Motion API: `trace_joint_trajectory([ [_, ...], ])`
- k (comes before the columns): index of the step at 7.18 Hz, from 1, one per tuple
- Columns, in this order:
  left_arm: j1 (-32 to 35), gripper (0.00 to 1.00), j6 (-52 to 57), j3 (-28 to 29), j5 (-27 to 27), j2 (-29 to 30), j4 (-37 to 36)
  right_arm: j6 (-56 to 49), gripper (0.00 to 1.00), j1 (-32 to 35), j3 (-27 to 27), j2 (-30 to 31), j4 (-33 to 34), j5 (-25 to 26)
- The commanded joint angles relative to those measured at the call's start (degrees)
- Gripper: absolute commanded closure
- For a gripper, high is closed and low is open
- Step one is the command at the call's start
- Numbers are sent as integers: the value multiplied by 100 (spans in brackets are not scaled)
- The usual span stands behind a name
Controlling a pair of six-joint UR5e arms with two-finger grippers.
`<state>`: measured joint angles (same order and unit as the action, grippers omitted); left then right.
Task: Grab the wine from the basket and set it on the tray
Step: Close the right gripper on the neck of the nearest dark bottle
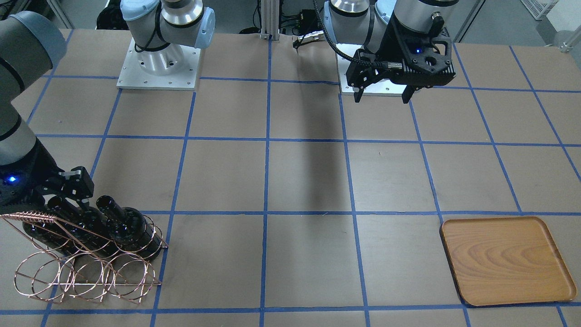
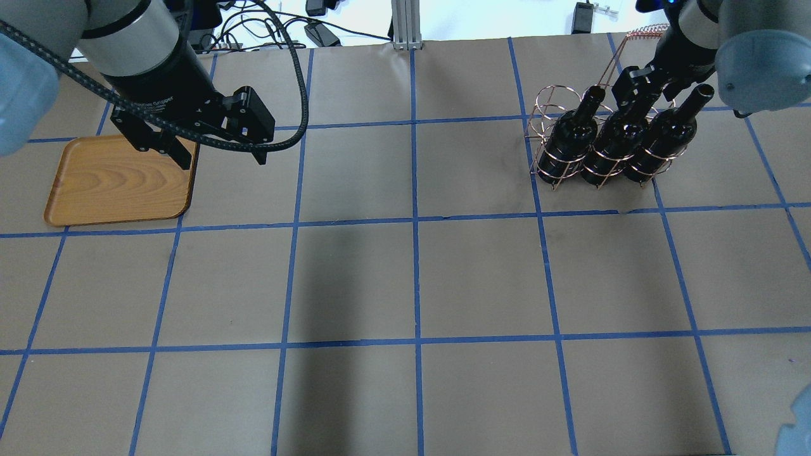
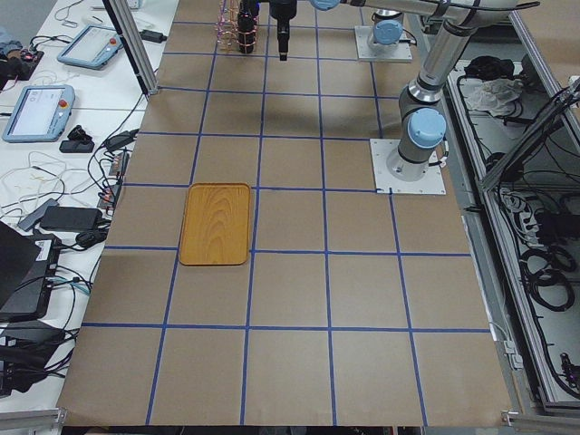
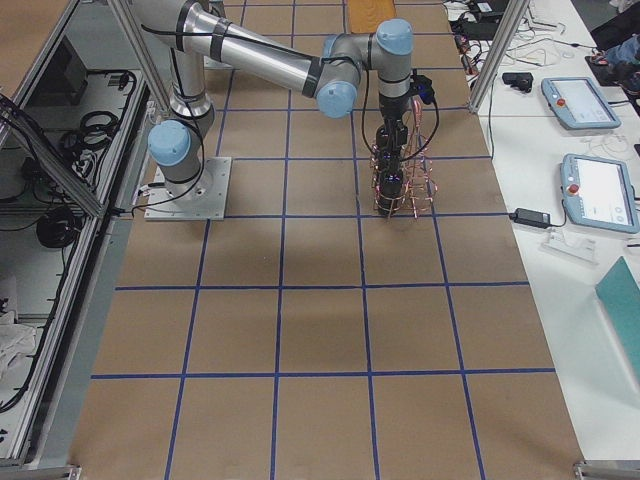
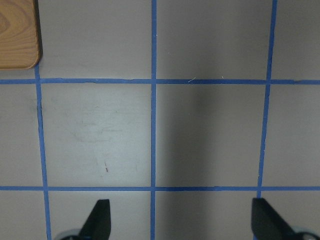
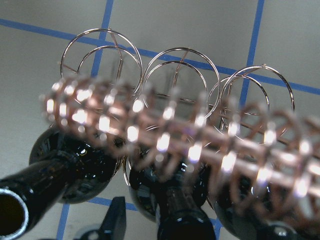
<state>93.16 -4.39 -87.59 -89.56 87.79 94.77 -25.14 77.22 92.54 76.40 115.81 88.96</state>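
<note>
The wine was in the basket (image 2: 557,171), which stood on the table (image 2: 405,285) on the robot's right side. Three dark bottles leaned side by side in its wire loops, with their necks raised. The right gripper (image 2: 637,100) was down at the neck of the middle bottle (image 2: 611,149), close to the coiled handle (image 6: 165,140) of the basket. In the right wrist view this neck stood at the bottom middle. One finger (image 6: 117,220) was beside it with a clear gap and did not touch the glass; the other finger I could not see. So the jaws were spread around the neck and not clamped on it. The left bottle (image 2: 570,136) and the right bottle (image 2: 665,136) stood on either side of the middle one.

The tray (image 2: 114,183) lay flat on the robot's left side of the table, well apart from the basket. The left gripper (image 2: 222,158) hung in the air above the table, well away from the tray. Its two fingers were wide apart, and only the brown table cover with its blue tape lines (image 5: 153,125) showed between them.
</note>
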Motion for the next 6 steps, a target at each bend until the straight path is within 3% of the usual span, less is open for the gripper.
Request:
trace_joint_trajectory([
  [1, 0, 0, 0, -3, 0, -7, -2, 0, 23, 4, 1, -38, -111, 8],
  [4, 0, 0, 0, -3, 0, 2, -2, 9, 48, 4, -69, -117, -225, -1],
  [6, 0, 0, 0, -3, 0, -7, -2, 18, 50, 4, -78, -117, -208, -19],
])
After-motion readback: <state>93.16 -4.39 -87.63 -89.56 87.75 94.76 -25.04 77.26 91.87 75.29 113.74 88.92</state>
